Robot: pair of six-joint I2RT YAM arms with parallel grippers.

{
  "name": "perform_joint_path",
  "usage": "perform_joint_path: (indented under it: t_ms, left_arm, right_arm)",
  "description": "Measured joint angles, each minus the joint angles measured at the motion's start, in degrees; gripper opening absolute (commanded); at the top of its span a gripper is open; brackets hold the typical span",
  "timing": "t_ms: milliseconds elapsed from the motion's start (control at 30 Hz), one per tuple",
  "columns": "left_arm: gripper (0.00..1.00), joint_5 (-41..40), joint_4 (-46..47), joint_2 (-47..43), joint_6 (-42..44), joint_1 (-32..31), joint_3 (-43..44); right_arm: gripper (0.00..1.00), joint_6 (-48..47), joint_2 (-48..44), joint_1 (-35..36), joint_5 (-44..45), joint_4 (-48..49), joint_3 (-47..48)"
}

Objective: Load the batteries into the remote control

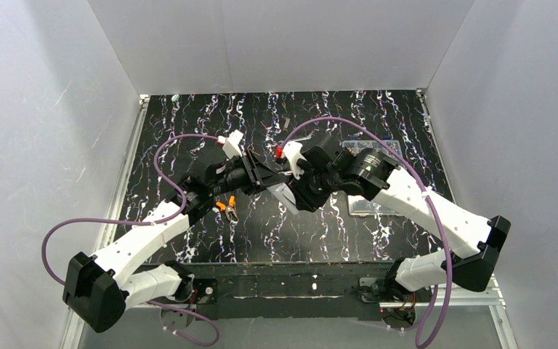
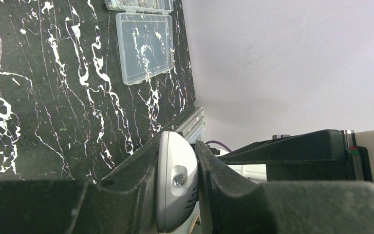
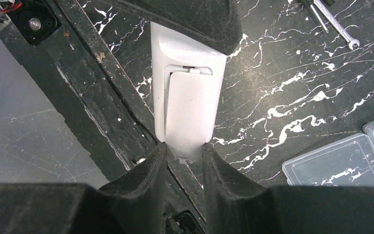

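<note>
Matte black jaws of left gripper [image 2: 179, 146] clamp the smooth white remote control [image 3: 189, 92] and those of right gripper its battery cover, hiding its 12 and 6 o'clock ends.

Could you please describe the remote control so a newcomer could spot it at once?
Start at the middle of the black marbled table. Clamped above it in the left pincer, with its battery cover in the right pincer, is the remote control: unlike the clear box lying nearby, it is an opaque white oblong.
</note>
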Motion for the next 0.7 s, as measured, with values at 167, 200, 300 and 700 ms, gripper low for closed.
perform_joint_path:
  t_ms: [167,200,300,700]
  left_arm:
    - [0.00,0.04,-0.11,0.00,0.04,0.00,0.00]
    - [0.00,0.02,-0.13,0.00,0.07,0.00,0.00]
    - [0.00,0.02,-0.28,0.00,0.15,0.02,0.00]
    - [0.00,0.02,-0.26,0.00,0.17,0.13,0.00]
  right_arm:
    - [0.30,-0.02,0.70,0.11,0.00,-0.02,0.24]
    - [0.30,0.00,0.90,0.11,0.02,-0.02,0.33]
    - [0.30,0.00,1.31,0.11,0.04,-0.22,0.63]
    - [0.32,0.00,2.51,0.11,-0.46,-1.09,1.79]
